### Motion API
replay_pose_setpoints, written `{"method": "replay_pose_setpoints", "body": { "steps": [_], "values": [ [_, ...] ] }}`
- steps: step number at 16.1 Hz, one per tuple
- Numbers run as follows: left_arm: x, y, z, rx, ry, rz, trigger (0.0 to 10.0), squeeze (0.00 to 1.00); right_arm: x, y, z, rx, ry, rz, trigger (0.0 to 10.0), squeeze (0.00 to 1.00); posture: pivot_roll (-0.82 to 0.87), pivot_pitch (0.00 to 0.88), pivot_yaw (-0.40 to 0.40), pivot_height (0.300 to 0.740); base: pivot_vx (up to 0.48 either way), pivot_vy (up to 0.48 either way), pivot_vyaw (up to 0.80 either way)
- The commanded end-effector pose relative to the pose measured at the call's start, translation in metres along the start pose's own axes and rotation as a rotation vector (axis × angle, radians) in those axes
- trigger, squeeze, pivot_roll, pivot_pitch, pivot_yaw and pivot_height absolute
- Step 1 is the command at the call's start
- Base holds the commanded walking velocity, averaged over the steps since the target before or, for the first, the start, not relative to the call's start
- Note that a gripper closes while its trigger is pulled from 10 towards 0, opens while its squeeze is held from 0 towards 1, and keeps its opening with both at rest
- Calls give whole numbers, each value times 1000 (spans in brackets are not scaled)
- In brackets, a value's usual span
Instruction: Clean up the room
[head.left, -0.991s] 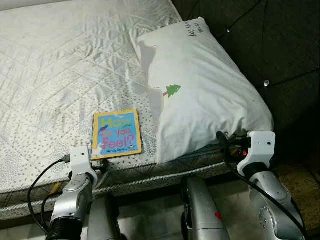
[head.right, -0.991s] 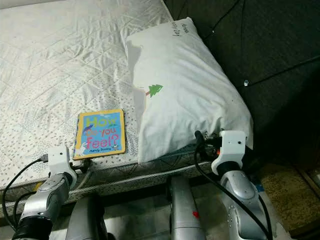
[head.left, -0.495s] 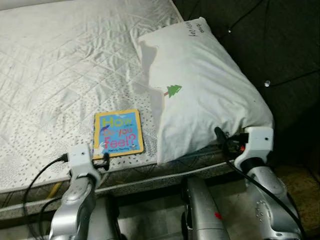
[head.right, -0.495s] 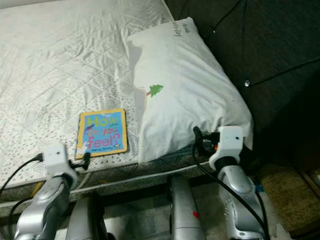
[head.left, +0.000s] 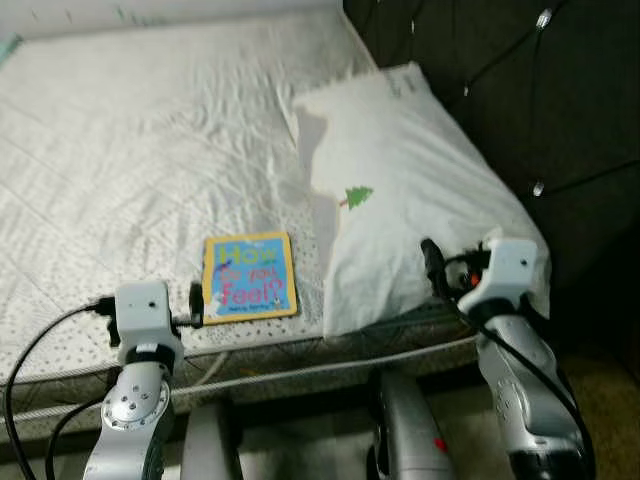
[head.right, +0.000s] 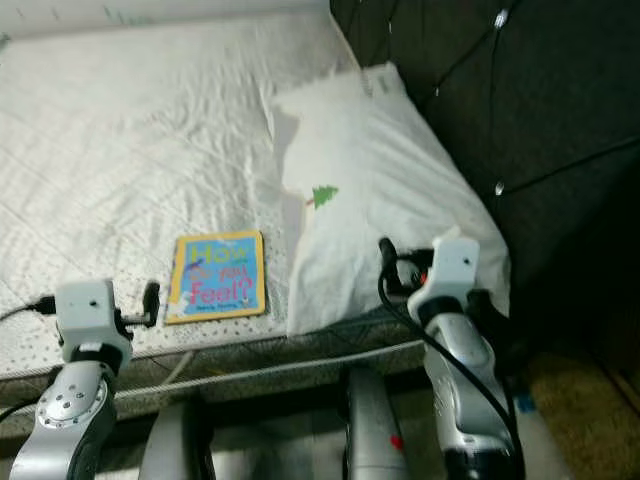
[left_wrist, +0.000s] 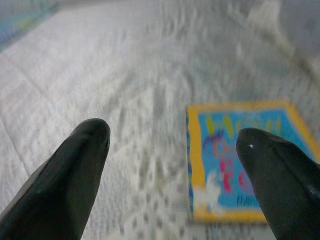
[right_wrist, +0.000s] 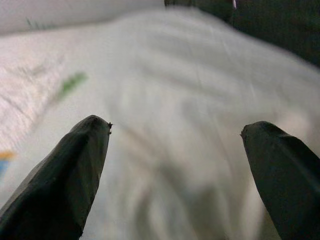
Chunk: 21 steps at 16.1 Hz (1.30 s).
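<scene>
Presently: bed (head.left: 120, 150), white quilted cover, taken as ref. landmark.

Left gripper (left_wrist: 172, 137) raised at the near edge of the bed, pointed onto the mattress; jaws released, fingers (left_wrist: 75, 175) well apart, nothing between them. It sits just beside the near-left corner of the book; contact not evident.

Book (head.left: 249, 276): yellow border, blue cover, multicoloured lettering (blurred). Lies flat on the bed close to the near edge, just left of the pillow, apart from it.

Pillow (head.left: 420, 190): white, small green tree motif, at the bed's right end against the dark tufted headboard (head.left: 560, 110).

Right gripper (right_wrist: 175, 132) at the bed's near right corner, aimed at the pillow's near end; jaws released, wide, not gripping. Whether tips touch the fabric: cannot tell, views blurred.
</scene>
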<state>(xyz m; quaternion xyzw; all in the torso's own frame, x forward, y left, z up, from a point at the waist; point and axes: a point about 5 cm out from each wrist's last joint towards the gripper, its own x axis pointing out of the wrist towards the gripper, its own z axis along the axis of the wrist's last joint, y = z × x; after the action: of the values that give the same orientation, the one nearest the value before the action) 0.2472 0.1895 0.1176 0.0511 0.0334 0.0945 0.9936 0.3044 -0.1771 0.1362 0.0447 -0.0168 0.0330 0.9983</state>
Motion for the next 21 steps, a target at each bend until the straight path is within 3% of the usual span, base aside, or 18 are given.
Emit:
{"method": "replay_pose_setpoints", "body": {
  "steps": [1,9,15,21],
  "values": [
    [0,2,3,19,-21,5,10000,0,3,2,-1,33,-4,-13,10000,0,-35,1,36,533,0,0,0],
    [16,-5,6,6,-64,1,10000,0,23,12,21,53,-104,17,10000,0,-37,0,38,548,0,0,0],
    [28,0,8,11,-94,25,10000,0,37,16,26,52,-131,34,10000,0,-26,0,31,613,0,0,0],
    [31,-3,7,1,-107,28,10000,0,39,15,25,38,-141,40,10000,0,-28,0,30,688,0,0,0]
  ]
}}
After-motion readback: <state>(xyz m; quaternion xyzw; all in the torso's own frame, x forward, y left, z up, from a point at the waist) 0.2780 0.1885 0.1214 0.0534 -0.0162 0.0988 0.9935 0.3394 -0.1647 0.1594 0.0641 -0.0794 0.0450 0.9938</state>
